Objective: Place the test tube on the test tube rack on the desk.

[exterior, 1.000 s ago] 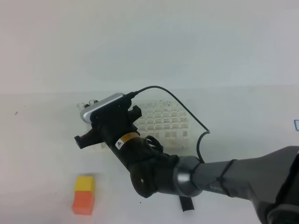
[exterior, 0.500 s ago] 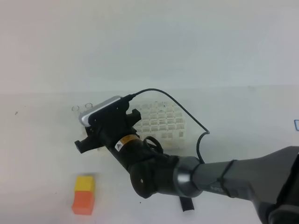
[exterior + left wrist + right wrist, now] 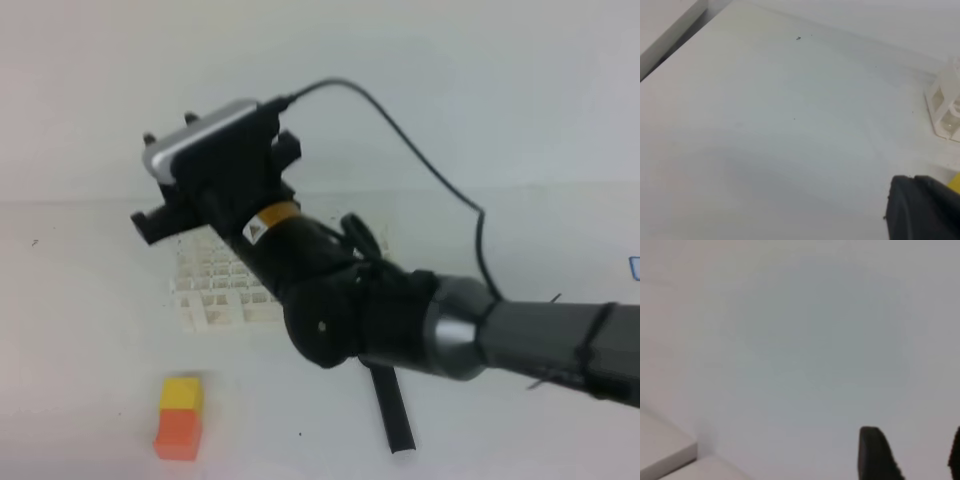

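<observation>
Looking at the overhead shot, the right tool (image 3: 150, 205) hangs raised above the white rack (image 3: 215, 285) on the tabletop (image 3: 80, 330), its fingers (image 3: 875, 452) spread wide with nothing between them. Can't make out the test tube anywhere. Left tool (image 3: 922, 207) only shows as a dark corner, can't tell its state. A yellow-orange block (image 3: 180, 415) sits nearby

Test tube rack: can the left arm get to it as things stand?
Probably yes, at its near corner: the left wrist view shows bare desk and part of the yellow block before the test tube rack. The right arm hangs over much of it in the high view, though, crowding the top.
</observation>
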Tool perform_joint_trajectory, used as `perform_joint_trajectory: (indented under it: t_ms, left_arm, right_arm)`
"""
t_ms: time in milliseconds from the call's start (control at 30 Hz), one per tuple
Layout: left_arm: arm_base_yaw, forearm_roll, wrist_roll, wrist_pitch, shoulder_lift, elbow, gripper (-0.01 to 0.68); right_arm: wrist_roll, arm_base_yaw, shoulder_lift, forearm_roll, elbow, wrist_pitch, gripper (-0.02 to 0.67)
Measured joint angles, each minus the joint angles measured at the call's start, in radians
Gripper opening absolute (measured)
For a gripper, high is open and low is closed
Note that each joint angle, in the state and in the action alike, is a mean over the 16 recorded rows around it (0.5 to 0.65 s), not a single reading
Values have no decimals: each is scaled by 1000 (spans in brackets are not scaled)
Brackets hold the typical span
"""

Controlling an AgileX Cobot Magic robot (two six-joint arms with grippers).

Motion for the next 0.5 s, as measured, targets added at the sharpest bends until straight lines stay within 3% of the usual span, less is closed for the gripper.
perform_joint_trajectory:
  t_ms: [333,500]
  left_arm:
    - [0,0,0,1,1,2,-1]
    - [0,0,0,1,1,4,-1]
  right_arm:
    - [-123,0,-268,-212,0,145,63]
    - [-159,1,-405,-335,0,302,9]
